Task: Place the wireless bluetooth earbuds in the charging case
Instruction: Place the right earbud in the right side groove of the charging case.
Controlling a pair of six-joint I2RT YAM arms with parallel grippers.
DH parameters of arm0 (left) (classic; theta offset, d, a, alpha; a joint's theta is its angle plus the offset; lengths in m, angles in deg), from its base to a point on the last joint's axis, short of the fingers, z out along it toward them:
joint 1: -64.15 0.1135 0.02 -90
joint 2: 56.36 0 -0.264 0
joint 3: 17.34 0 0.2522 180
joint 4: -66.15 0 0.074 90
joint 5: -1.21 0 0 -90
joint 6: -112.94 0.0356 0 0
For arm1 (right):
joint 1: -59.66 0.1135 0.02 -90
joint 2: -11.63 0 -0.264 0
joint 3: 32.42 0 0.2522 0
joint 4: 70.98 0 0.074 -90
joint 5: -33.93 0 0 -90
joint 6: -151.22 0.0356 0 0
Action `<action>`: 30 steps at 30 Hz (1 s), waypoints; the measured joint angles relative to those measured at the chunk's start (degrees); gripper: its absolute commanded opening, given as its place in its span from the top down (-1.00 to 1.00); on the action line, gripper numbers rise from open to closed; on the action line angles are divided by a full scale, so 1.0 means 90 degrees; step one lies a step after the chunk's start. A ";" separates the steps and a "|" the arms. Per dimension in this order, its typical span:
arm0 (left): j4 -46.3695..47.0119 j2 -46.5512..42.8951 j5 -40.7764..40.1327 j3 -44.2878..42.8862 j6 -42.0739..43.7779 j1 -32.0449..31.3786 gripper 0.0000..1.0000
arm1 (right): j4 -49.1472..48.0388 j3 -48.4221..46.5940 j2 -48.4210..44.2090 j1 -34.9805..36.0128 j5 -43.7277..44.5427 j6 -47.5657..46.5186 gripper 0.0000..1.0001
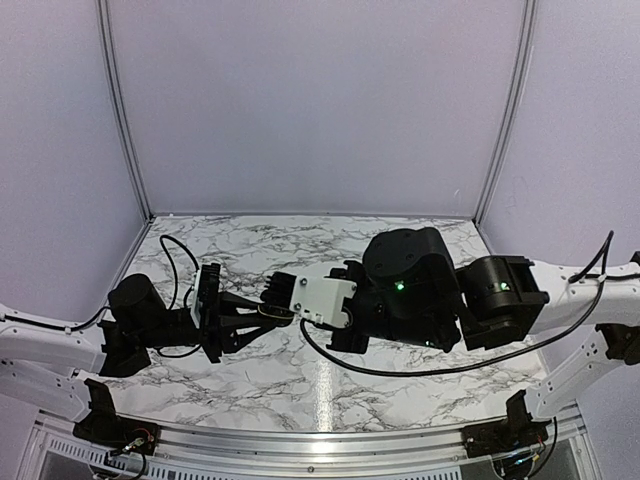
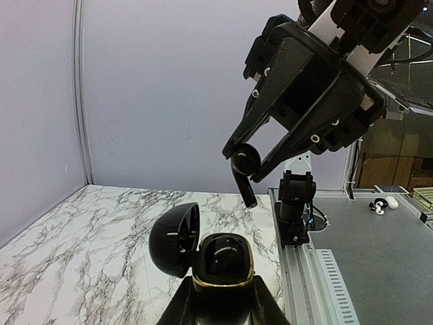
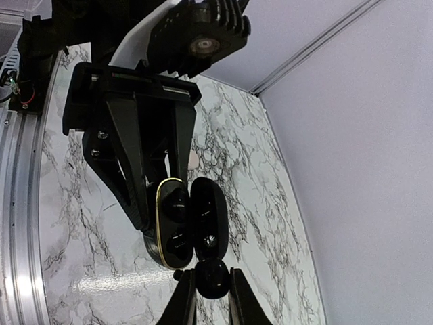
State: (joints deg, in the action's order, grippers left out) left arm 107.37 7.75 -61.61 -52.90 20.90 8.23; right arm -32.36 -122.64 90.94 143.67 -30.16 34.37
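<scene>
The left gripper (image 2: 223, 301) is clamped on the lower body of the charging case (image 2: 222, 265), a black shell with a gold rim. It holds the case above the marble table (image 2: 81, 257) with the lid (image 2: 174, 238) swung open. The right gripper (image 2: 244, 164) is pinched on one black earbud (image 2: 249, 193), directly above the case's open wells and clear of them.

One earbud (image 2: 245, 162), one charging case (image 2: 222, 261)
</scene>
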 measured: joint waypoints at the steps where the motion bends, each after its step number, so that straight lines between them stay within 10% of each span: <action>1: 0.0002 0.0000 0.0002 0.0000 -0.0010 0.0000 1.00 | 0.0000 -0.0017 0.0022 0.0000 0.0039 -0.0010 0.91; 30: 0.0046 -0.0007 -0.0080 0.0000 -0.0206 0.0000 1.00 | -0.0568 -0.0083 0.0631 0.0238 0.1064 -0.0792 0.91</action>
State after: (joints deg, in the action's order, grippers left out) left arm 107.79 7.69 -62.33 -52.90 19.04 8.23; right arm -37.47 -123.39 96.62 145.81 -20.58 27.25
